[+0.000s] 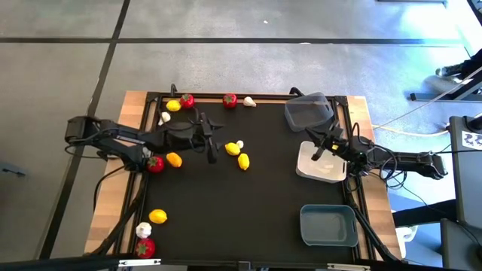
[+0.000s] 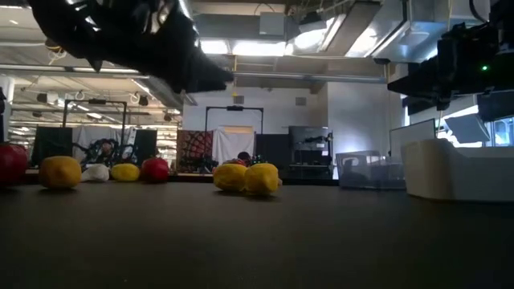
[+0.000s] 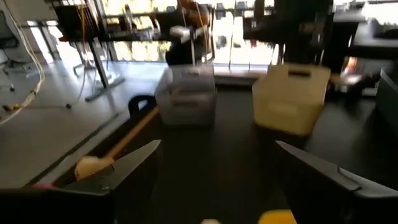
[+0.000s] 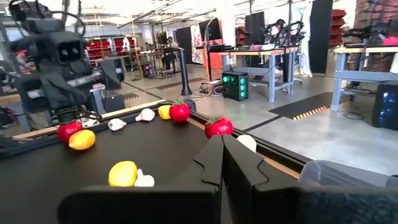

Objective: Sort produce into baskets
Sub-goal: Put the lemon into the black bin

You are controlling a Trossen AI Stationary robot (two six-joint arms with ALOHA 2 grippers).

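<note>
Lemons [image 1: 232,148] sit mid-frame on the worktop [image 1: 256,203], beside the spread left gripper [image 1: 212,140]; right gripper [image 1: 322,147], pressed together, hangs over the white basket [image 1: 317,170].

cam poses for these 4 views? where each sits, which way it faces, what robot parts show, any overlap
High: overhead, straight down on the table; both arms show.
Low: tabletop level, facing the room; left arm overhead, lemons mid-table.
Left wrist: behind the open left gripper, facing the white basket and grey basket.
Right wrist: behind the shut right gripper, above the white basket, facing the left arm.
Shared: high and right wrist both see the lemon pair.
</note>
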